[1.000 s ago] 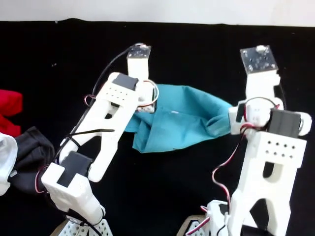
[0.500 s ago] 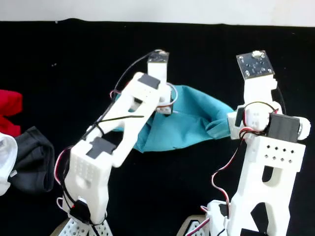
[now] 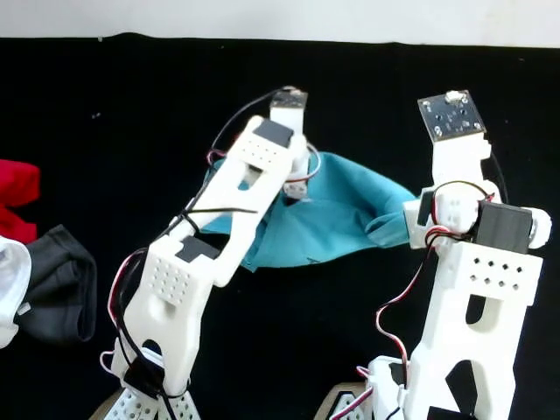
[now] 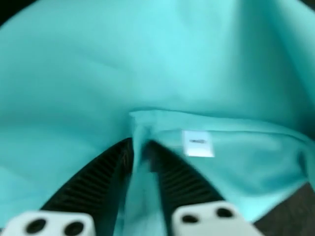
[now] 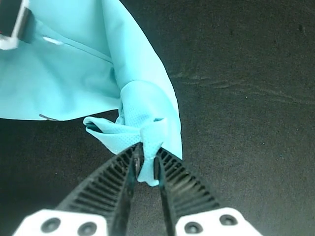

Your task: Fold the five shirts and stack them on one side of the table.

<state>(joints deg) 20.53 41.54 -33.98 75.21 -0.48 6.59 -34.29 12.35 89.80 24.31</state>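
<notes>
1. At mid-table, the teal shirt (image 3: 341, 214) is drawn out between two robot arms over the black table (image 3: 114, 105).
2. The left gripper (image 4: 140, 146) pinches a folded edge beside the white label (image 4: 198, 144). The right gripper (image 5: 146, 158) is clamped on a bunched corner.
3. The cloth looks light, thin and limp, creasing between the two holds. It likely handles best when gripped at edges or corners and held taut.
4. A red shirt (image 3: 17, 197) and a black shirt (image 3: 57, 280) lie crumpled on the left arm's side, close together.
</notes>
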